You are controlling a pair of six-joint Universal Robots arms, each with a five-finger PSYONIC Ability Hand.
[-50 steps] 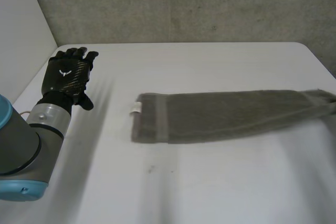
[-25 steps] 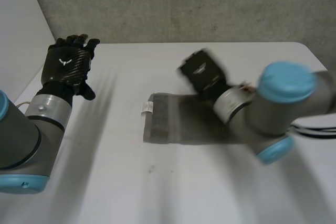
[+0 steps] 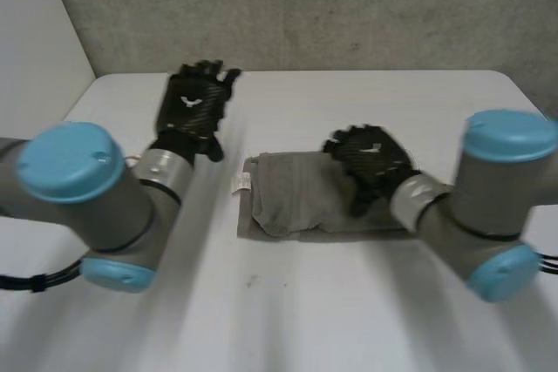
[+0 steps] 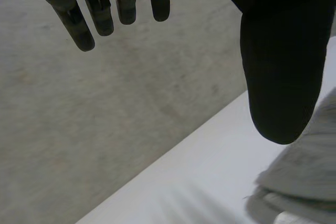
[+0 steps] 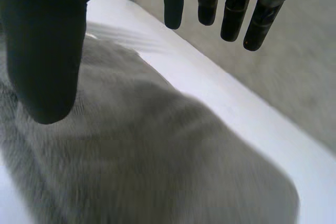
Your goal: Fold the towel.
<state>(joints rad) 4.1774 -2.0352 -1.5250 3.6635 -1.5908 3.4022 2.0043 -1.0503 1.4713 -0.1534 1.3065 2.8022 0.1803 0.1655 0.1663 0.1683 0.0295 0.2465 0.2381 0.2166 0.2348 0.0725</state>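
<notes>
Since 1 s ago the towel [image 3: 292, 208] has been doubled over to abt half its length & released; first fold judged done; it lies mid-table [image 3: 288, 320], grey, top layer rumpled; right hand [image 3: 370, 163] is held open over its right end, nothing gripped; left hand [image 3: 192, 111] is spread open, empty, just beyond its left end.

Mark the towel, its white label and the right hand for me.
towel [image 3: 301, 206], head view, on its grey middle.
white label [image 3: 241, 182], head view, on the tag at the towel's edge.
right hand [image 3: 373, 156], head view, on the back of the hand.
</notes>
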